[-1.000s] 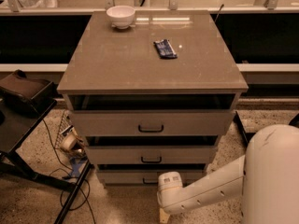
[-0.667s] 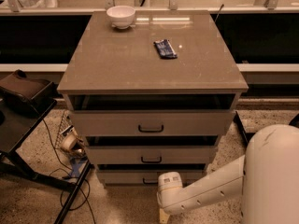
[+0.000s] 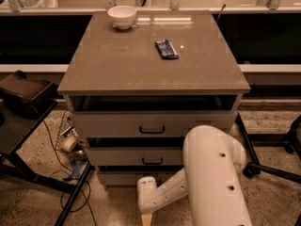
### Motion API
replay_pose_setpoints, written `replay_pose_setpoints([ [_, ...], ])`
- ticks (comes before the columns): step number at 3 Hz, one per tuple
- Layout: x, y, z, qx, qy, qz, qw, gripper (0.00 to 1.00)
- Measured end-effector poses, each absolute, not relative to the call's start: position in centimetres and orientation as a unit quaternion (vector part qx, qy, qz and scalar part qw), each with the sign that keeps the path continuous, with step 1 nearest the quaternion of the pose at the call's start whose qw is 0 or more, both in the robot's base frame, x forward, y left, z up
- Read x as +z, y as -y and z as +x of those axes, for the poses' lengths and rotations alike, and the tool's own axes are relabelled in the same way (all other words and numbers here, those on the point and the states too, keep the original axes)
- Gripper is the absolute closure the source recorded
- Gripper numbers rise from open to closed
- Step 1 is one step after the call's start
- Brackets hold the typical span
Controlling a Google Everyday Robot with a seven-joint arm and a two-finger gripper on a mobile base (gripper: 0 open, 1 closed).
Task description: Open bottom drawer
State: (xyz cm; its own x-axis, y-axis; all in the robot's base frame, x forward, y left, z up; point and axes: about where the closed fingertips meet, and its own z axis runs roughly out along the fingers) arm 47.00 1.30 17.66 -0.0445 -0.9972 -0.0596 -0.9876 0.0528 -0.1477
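Observation:
The grey-beige cabinet has three drawers with black bar handles. The bottom drawer is the lowest, shortest front, just above the floor, and looks shut. Its handle is hidden behind my arm. My white arm reaches down in front of the cabinet's lower right. My gripper hangs below the wrist at the bottom edge of the view, low in front of the bottom drawer and mostly cut off.
The top drawer and middle drawer sit above it. A white bowl and a blue packet lie on the cabinet top. A black stand with cables is at the left, and a chair base at the right.
My arm has swung left, so its large white link now covers the cabinet's lower right. The wrist and gripper have shifted left and lower. The drawers have not moved.

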Motion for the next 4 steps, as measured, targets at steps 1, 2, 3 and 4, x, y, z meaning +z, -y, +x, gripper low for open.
replay_pose_setpoints([
  [1,17.4,-1.6,47.2,-0.033,-0.722,-0.687,0.073,0.00],
  [2,16.6,-1.4,47.4,-0.048,-0.720,-0.689,0.071,0.00],
  [3,14.6,-1.1,49.6,-0.077,-0.712,-0.696,0.056,0.00],
  [4,13.5,-0.7,51.2,-0.097,-0.707,-0.699,0.044,0.00],
])
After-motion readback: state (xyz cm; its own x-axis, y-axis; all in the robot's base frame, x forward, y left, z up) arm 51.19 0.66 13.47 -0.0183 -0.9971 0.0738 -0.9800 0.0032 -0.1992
